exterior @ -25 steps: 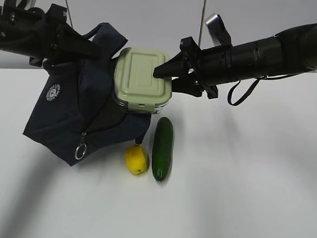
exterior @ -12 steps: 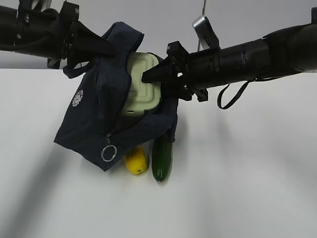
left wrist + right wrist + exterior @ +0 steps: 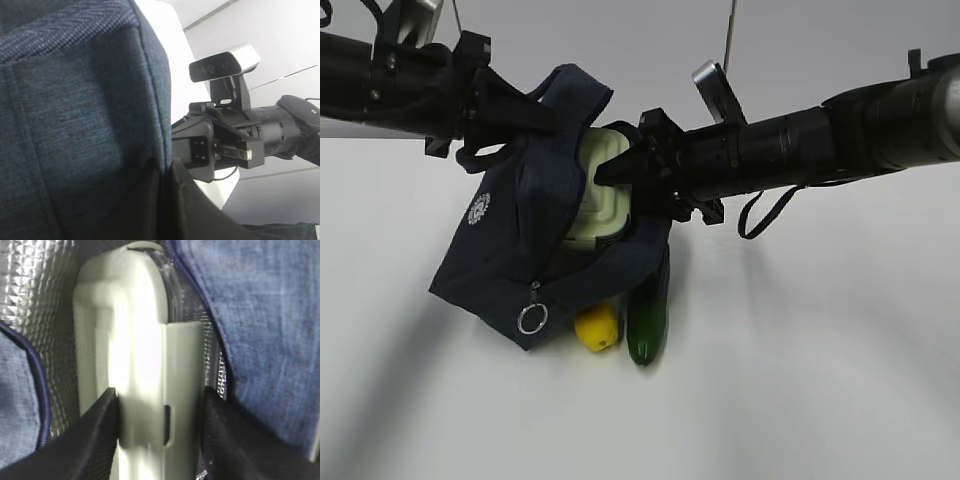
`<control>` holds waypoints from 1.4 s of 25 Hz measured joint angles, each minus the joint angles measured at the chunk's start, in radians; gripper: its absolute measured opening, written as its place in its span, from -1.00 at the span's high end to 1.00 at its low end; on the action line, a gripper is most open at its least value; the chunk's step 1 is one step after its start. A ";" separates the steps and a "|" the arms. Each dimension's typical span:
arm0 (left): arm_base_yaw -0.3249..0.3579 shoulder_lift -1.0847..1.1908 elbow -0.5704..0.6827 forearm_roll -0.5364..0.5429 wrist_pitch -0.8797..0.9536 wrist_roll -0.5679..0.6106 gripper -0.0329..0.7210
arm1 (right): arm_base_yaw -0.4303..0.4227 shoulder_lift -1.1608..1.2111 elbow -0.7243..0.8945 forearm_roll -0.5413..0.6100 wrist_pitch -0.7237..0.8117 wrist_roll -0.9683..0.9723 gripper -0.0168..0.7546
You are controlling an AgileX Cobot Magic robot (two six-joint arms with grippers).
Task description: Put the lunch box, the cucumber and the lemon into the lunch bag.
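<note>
The lunch box [image 3: 597, 196] sits partway inside the open mouth of the navy lunch bag [image 3: 525, 262], sage-green lid showing, with the right gripper [image 3: 610, 172] clamped on its near end and silver lining visible around it. The left gripper [image 3: 535, 112] is pinched tight on the bag's upper fabric, holding it up on the left. The lemon [image 3: 597, 327] and cucumber [image 3: 647, 322] lie side by side on the white table [image 3: 800, 380], partly tucked under the bag's right edge.
</note>
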 joint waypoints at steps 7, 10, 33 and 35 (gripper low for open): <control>0.000 0.030 0.000 -0.028 0.000 0.016 0.93 | 0.000 0.000 0.000 0.016 -0.045 -0.046 0.02; 0.000 0.030 0.000 -0.054 0.000 0.035 0.93 | 0.000 0.000 0.000 0.028 -0.065 -0.056 0.03; 0.000 0.030 0.000 -0.069 0.003 0.039 0.93 | 0.089 0.107 -0.098 0.053 -0.094 -0.066 0.03; 0.000 0.030 0.000 -0.069 0.003 0.039 0.93 | 0.092 0.110 -0.100 0.051 -0.094 -0.066 0.03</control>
